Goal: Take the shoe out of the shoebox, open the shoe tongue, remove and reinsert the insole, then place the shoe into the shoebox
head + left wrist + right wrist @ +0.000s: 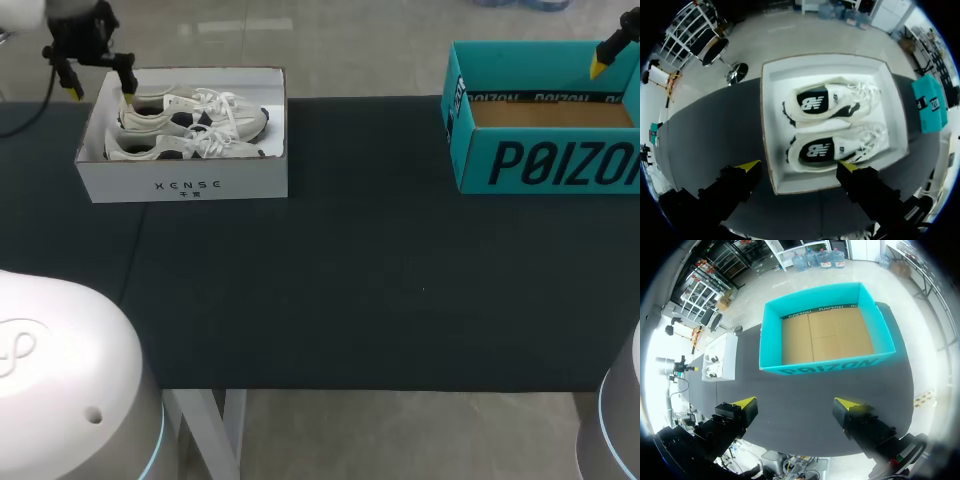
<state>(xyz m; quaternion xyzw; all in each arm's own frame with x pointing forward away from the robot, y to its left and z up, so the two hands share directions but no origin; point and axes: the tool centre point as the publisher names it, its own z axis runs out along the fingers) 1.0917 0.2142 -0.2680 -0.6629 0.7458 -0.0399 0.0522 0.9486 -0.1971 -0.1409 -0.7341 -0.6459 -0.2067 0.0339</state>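
1. The left gripper point(797, 166) hangs wide open and empty over one short wall of the white cardboard shoebox point(180, 185). One yellow tip is over the black cloth-covered worktop point(350, 300) outside the wall, and the other is over the box interior. A straight descent from here would likely drive a finger onto the rim, crushing the wall or pushing the box along.

2. Two white sneakers with dark insoles lie side by side in the box, touching or nearly so. The nearer white sneaker point(835, 147) sits close under the gripper, with the farther white sneaker point(830, 100) just beyond it. With the fingers this far apart, they could catch both shoes, or drag the second one up with the first.

3. The loose white laces point(867, 140) at the toe end could snag on a finger or on the neighbouring shoe as one shoe is lifted.

4. The box looks light, so pulling a snug shoe upward may lift or tip it, since nothing holds it down.

5. The right gripper point(796, 404) is also spread wide and holds nothing. It hovers well away over the empty teal cardboard box point(540, 165) with a brown floor, too far off to steady anything at the white box.

6. Having two open boxes invites returning the shoe to the wrong one.
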